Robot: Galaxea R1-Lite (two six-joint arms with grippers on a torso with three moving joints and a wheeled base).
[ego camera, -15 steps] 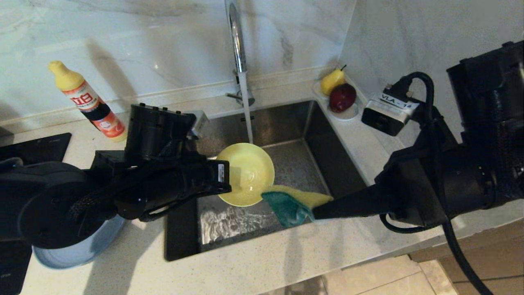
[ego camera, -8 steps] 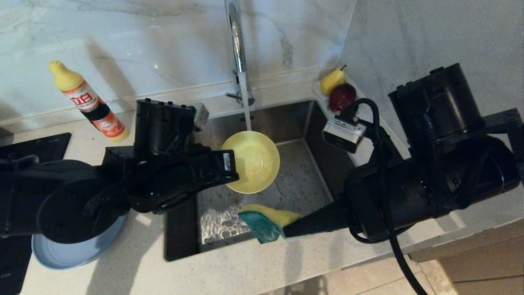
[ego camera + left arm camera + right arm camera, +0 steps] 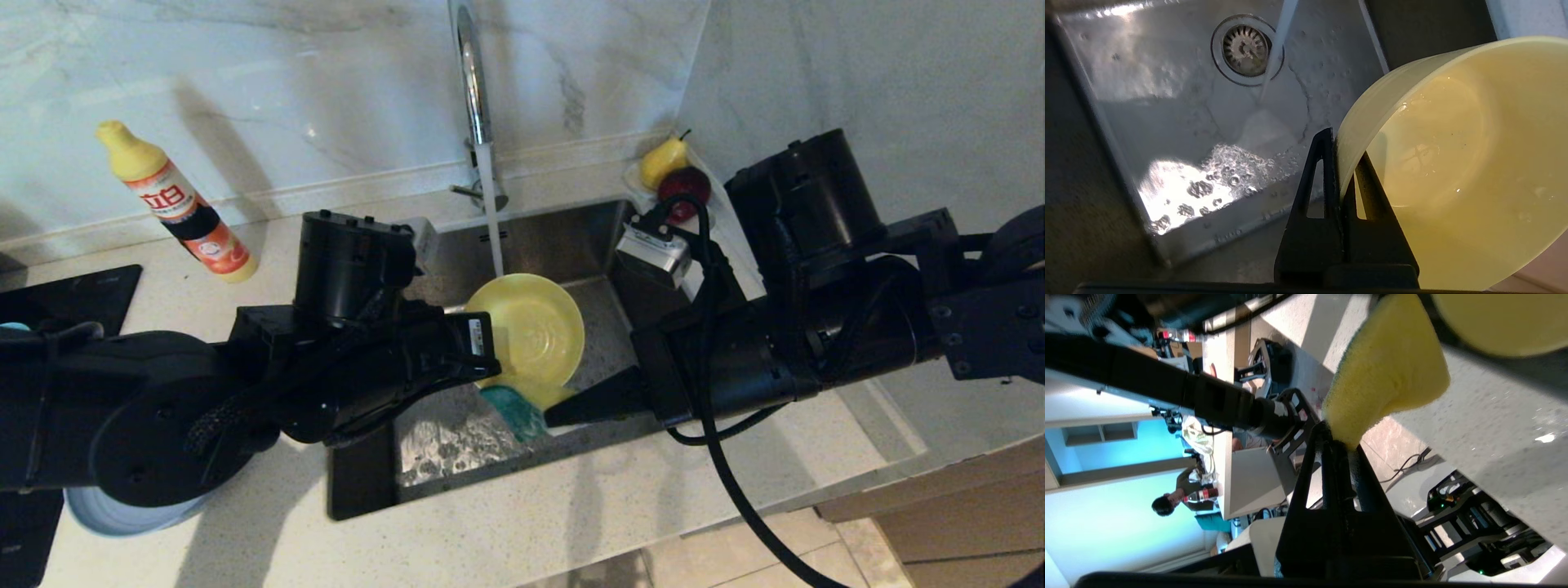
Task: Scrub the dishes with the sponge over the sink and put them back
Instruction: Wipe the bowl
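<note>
Left pincer [image 3: 1340, 163] is clamped tight on the rim of the small yellow plastic bowl [image 3: 535, 331], holding it tilted over the square stainless steel sink [image 3: 604, 245], tap stream at its 12 o'clock. Looks light and stiff, but wet, so probably slippery; the rim pinch seems right. Right pincer [image 3: 1340, 442] is squeezed shut on a corner of the soft yellow-and-green sponge [image 3: 514, 408], at the bowl's 6 o'clock. It squashes easily, so grip deep.

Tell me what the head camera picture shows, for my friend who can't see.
Over the sink, the left gripper holds a yellow bowl beside running tap water, while the right gripper holds a sponge just below it.
</note>
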